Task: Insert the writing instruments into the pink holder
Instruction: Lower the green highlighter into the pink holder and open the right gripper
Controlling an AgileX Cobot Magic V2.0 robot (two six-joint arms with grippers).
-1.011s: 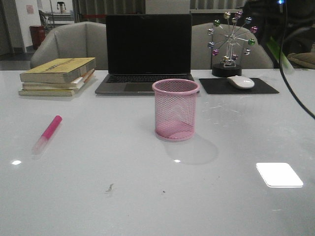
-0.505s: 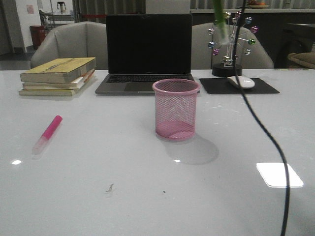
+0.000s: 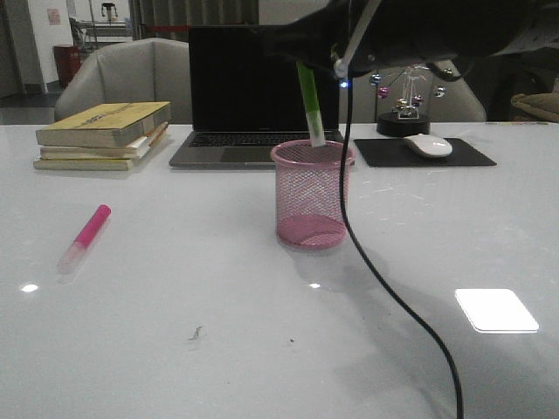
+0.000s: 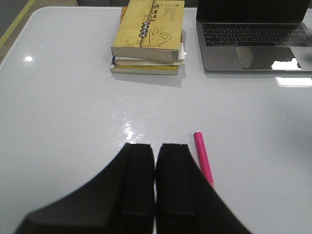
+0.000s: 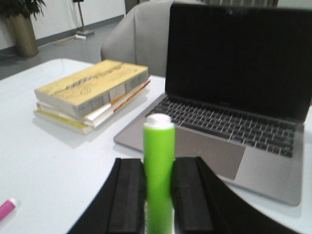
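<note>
two markers: pink marker (image 3: 85,236), green marker (image 3: 309,106), one pink holder (image 3: 312,194), one laptop (image 3: 262,92), three books (image 3: 100,135)

Pink holder (image 3: 312,195): painted wire mesh, see-through, solid smooth rim. Green highlighter (image 5: 158,174): smooth plastic, slight sheen. Pink highlighter (image 3: 85,236): plastic, pale translucent cap. Table (image 3: 175,349): glossy white, reflecting lights. Right gripper pads (image 5: 127,197): matt black.

Laptop (image 3: 262,92): open, screen dark, at the far middle of the tabletop (image 3: 175,349).
Books (image 3: 103,135): stack of three, yellow one on top, left of the laptop, just beside it.
Mouse pad (image 3: 422,153): black, right of the laptop.
Mouse (image 3: 427,145): white, on the pad.
Ferris-wheel ornament (image 3: 406,96): coloured beads, black base, behind the pad.
Chairs (image 3: 122,74): grey, behind the laptop.
Cable (image 3: 384,279): black, hanging right of the laptop.
</note>
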